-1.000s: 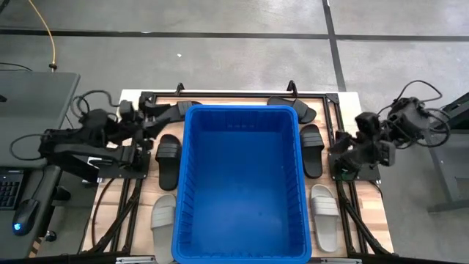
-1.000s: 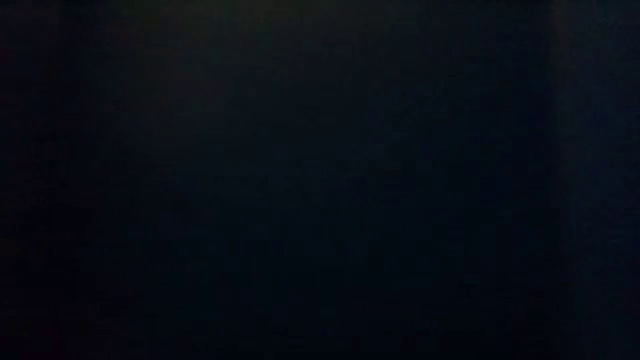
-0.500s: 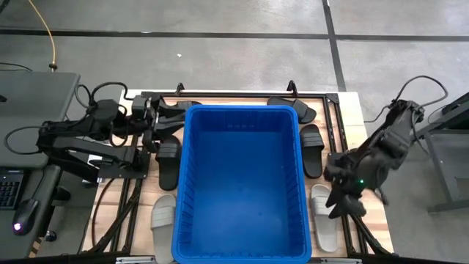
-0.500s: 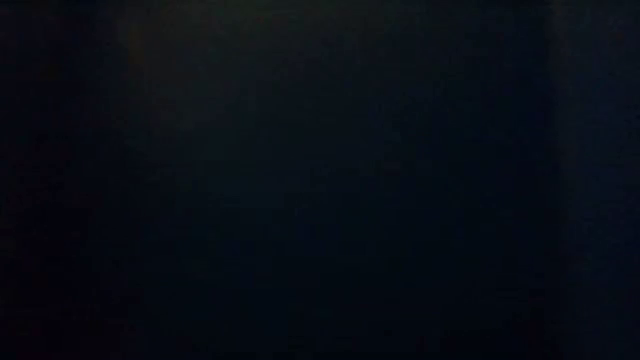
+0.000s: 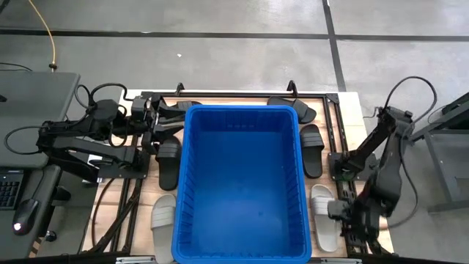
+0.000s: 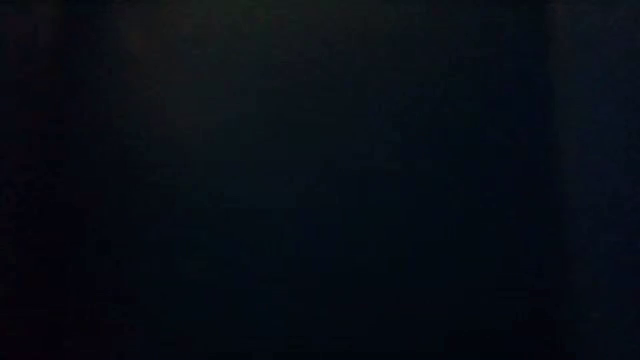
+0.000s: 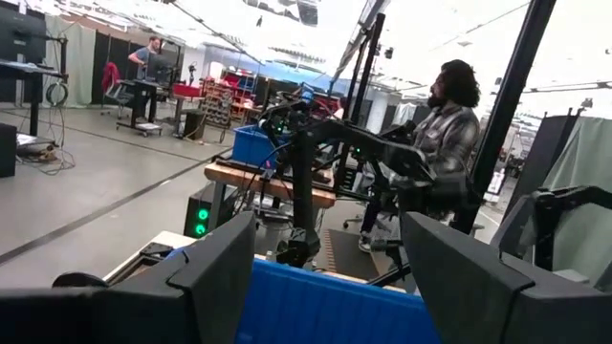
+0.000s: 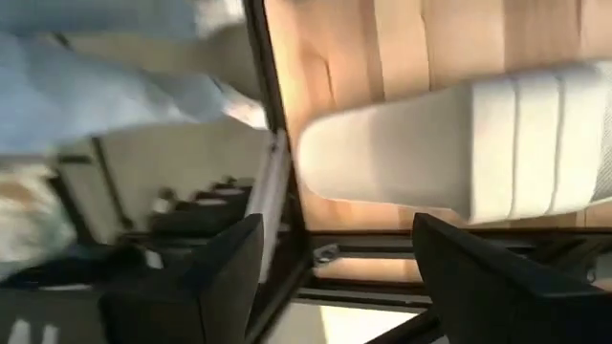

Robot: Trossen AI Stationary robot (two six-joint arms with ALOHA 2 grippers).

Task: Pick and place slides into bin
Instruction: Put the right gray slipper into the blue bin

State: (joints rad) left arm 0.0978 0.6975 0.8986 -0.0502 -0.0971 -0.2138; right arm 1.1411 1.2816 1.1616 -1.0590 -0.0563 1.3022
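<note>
The blue bin (image 5: pixel 242 183) stands in the middle of the table. Slides lie flat around it: black ones at the left (image 5: pixel 168 160), far left (image 5: pixel 178 110), far right (image 5: pixel 297 110) and right (image 5: pixel 312 150), a white one at the near left (image 5: pixel 163 220) and a white one at the near right (image 5: pixel 325 218). My right gripper (image 5: pixel 344 221) hangs open above the table beside the near-right white slide (image 8: pixel 459 153), pointing steeply down. My left gripper (image 5: pixel 157 123) is open and about level by the bin's far left corner, above the bin's rim (image 7: pixel 316 306).
Black frame rails (image 5: pixel 344 187) run along both sides of the wooden table, one of them close to my right gripper (image 8: pixel 335 248). A desk with a keyboard (image 5: pixel 7 187) stands to the left. People and benches show in the room beyond. The low view is dark.
My right gripper has swung from beside the table's right edge toward the near edge and down, tipping from roughly level to pointing steeply down beside the near-right white slide. My left arm rose a little, then held still. No slide has moved.
</note>
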